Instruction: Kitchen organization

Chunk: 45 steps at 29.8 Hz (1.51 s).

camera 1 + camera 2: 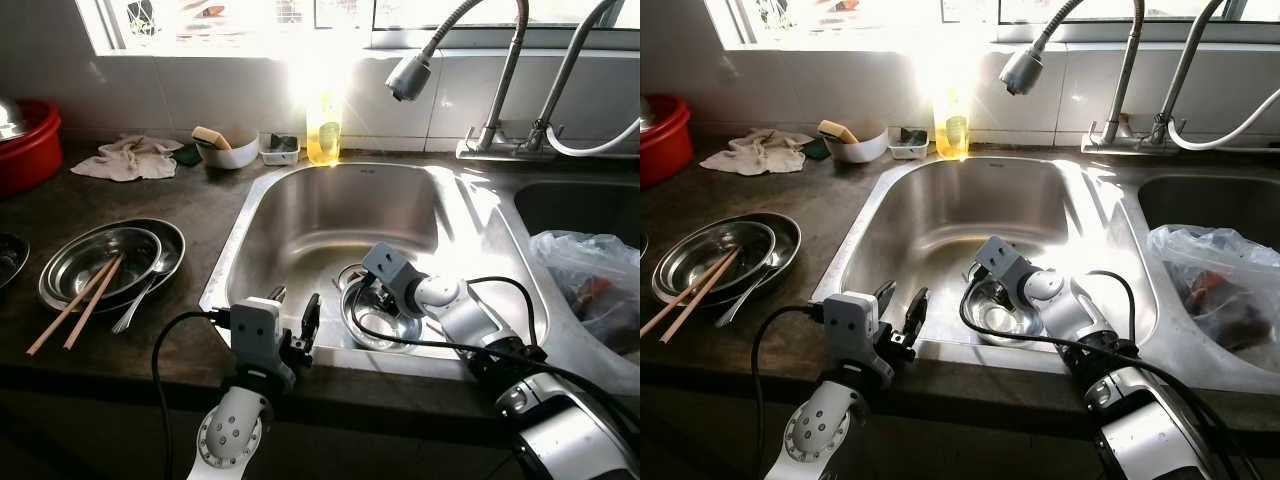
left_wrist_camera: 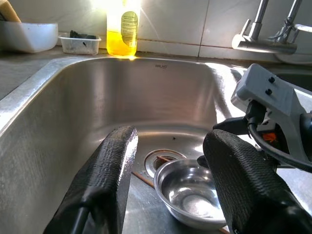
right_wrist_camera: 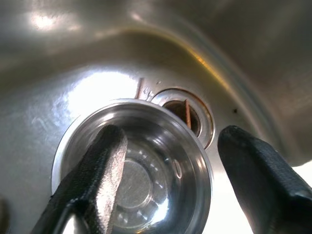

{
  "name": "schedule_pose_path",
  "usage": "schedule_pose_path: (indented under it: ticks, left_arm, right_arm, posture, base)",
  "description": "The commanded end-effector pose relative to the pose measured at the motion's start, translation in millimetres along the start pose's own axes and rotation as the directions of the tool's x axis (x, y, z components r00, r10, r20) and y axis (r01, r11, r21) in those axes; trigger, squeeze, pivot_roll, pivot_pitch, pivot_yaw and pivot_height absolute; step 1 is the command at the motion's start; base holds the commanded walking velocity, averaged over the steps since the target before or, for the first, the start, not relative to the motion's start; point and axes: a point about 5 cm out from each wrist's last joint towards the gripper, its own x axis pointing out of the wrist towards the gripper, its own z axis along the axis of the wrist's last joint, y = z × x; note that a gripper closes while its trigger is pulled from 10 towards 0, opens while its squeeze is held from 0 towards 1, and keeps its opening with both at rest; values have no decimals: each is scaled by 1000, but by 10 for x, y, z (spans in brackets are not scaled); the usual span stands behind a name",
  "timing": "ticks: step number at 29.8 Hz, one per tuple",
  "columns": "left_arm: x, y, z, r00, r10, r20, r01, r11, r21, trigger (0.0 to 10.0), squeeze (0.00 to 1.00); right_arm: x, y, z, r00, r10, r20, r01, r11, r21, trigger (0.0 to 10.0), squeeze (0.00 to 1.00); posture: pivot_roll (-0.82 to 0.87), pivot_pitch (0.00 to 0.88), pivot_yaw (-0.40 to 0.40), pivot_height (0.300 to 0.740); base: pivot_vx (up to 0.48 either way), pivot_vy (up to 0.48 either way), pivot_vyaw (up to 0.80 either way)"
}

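Observation:
A small steel bowl (image 1: 378, 322) sits upright on the sink floor beside the drain (image 3: 185, 114). My right gripper (image 3: 178, 180) reaches down into the sink and stands open over the bowl's rim. One finger (image 3: 92, 180) is inside the bowl and the other is outside it. A brown chopstick (image 2: 145, 179) lies by the drain, partly under the bowl. My left gripper (image 1: 293, 310) hovers open and empty at the sink's front edge, pointing toward the bowl.
On the counter at left lie stacked steel plates (image 1: 150, 240) with chopsticks and a spoon. Behind them are a red basin (image 1: 30, 150), a cloth (image 1: 130, 158), a white bowl (image 1: 228, 152) and a soap bottle (image 1: 323, 130). A faucet head (image 1: 408, 76) hangs over the sink. A plastic bag (image 1: 590, 280) fills the right basin.

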Motion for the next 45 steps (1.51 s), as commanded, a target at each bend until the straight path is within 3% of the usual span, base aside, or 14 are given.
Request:
schedule_pose_path:
  ticks: [1, 2, 3, 6, 8, 11, 16, 22, 29, 45]
  left_arm:
    - [-12, 16, -88, 999, 4, -49, -4, 1000, 7, 10000, 0]
    - [-12, 16, -88, 999, 4, -49, -4, 1000, 7, 10000, 0]
    - [-5, 20, -89, 999, 5, -49, -5, 1000, 8, 10000, 0]
    - [7, 25, -88, 999, 4, -49, -4, 1000, 9, 10000, 0]
    - [27, 43, -80, 999, 9, -52, -8, 1000, 16, 10000, 0]
    - [28, 43, -78, 998, 4, -55, -3, 1000, 18, 10000, 0]
    - [22, 11, -67, 999, -23, -41, 25, 998, 55, 10000, 0]
    - [21, -6, -51, 999, -42, -31, 44, 997, 63, 10000, 0]
    - [7, -20, -52, 998, -51, -29, 53, 996, 71, 10000, 0]
    - [-26, -43, -47, 997, -65, -34, 68, 994, 88, 10000, 0]
  right_arm:
    - [-67, -39, 35, 997, -63, 48, 61, 998, 25, 10000, 502]
    - [-67, -39, 35, 997, -63, 48, 61, 998, 25, 10000, 502]
    - [-86, -35, 46, 995, -73, 66, 71, 997, 33, 10000, 0]
    - [-160, -3, 89, 986, -105, 131, 94, 992, 83, 10000, 0]
    - [-345, 21, 218, 935, -198, 295, 141, 969, 204, 10000, 0]
    - [-449, 30, 238, 909, -249, 333, 175, 956, 235, 10000, 0]
    - [-806, 200, 220, 818, -362, 447, 183, 900, 395, 10000, 0]
    - [-1018, 343, 190, 781, -424, 459, 186, 860, 476, 10000, 0]
    - [-1156, 467, 136, 781, -447, 435, 198, 839, 507, 10000, 0]
    - [-1232, 553, 109, 788, -442, 428, 176, 828, 532, 10000, 0]
  posture:
    - [49, 59, 0, 740]
    - [49, 59, 0, 740]
    - [47, 57, 1, 740]
    - [45, 54, 5, 740]
    - [41, 49, 9, 740]
    - [40, 48, 12, 740]
    - [32, 39, 20, 740]
    - [23, 35, 27, 740]
    - [16, 30, 30, 740]
    - [21, 24, 23, 740]
  base:
    - [0, 0, 0]
    - [0, 0, 0]
    - [0, 0, 0]
    - [0, 0, 0]
    - [0, 0, 0]
    - [0, 0, 0]
    - [0, 0, 0]
    - [0, 0, 0]
    - [0, 0, 0]
    - [-31, 0, 0]
